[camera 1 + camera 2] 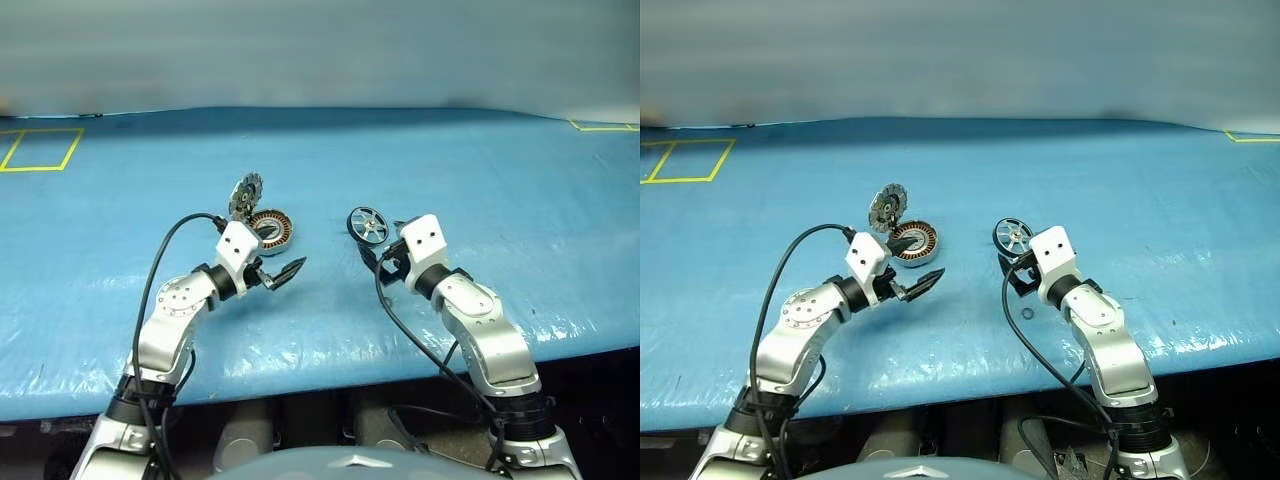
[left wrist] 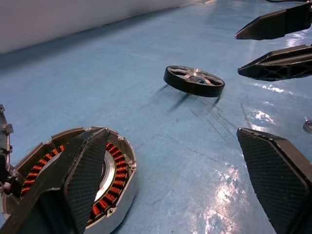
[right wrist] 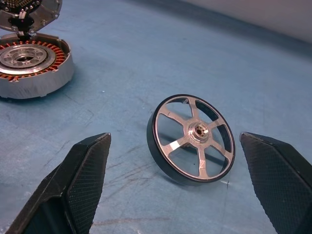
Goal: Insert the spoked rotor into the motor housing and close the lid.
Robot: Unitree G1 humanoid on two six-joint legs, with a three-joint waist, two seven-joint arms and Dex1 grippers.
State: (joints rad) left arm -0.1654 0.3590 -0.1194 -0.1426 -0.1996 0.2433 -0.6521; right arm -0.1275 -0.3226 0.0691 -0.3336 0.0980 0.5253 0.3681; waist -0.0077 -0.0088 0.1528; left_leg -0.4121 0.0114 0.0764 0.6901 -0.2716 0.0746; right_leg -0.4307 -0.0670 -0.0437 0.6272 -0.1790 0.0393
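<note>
**A:** What is the setting?

**B:** A wide blue table cover [image 1: 450, 180], slightly glossy, with scuff marks near the parts. Yellow tape [image 1: 40, 150] outlines a rectangle at its far left, and a pale wall runs behind.

**A:** And the grippers?

**B:** Both are spread wide and hold nothing. The left gripper [image 1: 283, 272] hovers just in front of the motor housing [image 1: 270, 230], its fingers apart. The right gripper [image 3: 180, 185] faces the spoked rotor [image 3: 191, 140], one finger on each side, clear of it.

**A:** Where are the parts?

**B:** The housing sits flat near the table's middle, copper windings showing, with the lid [image 1: 245, 193] standing up open at its far edge. The rotor lies apart to the right, tilted up on its edge.

**A:** Do the views differ?

**B:** The right wrist view shows the rotor's silver spokes and hub closely. The left wrist view shows the other gripper's fingers [image 2: 278, 63] beyond the rotor.
</note>
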